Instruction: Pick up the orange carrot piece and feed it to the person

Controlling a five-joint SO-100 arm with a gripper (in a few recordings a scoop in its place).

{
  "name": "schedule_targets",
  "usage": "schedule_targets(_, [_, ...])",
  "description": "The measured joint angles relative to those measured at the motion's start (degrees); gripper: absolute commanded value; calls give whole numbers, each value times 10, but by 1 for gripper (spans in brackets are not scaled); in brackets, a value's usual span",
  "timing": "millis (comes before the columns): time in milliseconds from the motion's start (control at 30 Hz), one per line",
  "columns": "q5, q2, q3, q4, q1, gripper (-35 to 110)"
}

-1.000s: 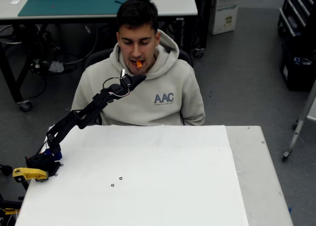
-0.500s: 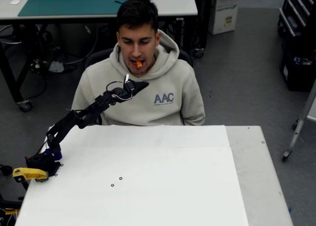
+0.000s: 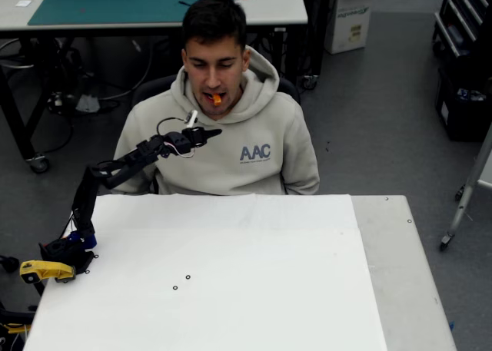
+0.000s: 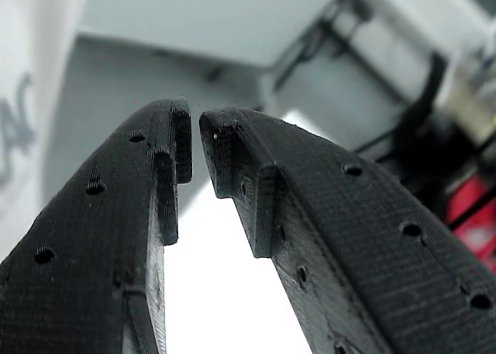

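The orange carrot piece [image 3: 217,99] sits between the lips of the person [image 3: 254,147], who is seated behind the table in a beige hoodie. My black gripper [image 3: 212,133] hangs in front of the person's chest, below and slightly left of the mouth, well apart from the carrot. In the wrist view the gripper [image 4: 195,141] has its two black fingertips nearly touching, with nothing between them. The arm stretches up from its base [image 3: 69,247] at the table's left edge.
A white table [image 3: 231,274] fills the foreground, with a yellow clamp-like part [image 3: 44,270] beside the arm's base. Behind the person stand a workbench with a green mat [image 3: 131,1] and a cardboard box [image 3: 350,21].
The arm has moved slightly lower in front of the person. The carrot piece stays in the mouth throughout.
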Motion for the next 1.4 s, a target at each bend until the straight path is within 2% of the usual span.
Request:
schedule_targets(133, [83, 89, 135, 0, 0, -3])
schedule_targets(300, [131, 201, 326, 0, 0, -3])
schedule_targets(833, [143, 579, 938, 0, -8, -3])
schedule_targets(1133, [143, 841, 1165, 0, -43, -3])
schedule_targets(1400, [143, 974, 1244, 9, -53, -3])
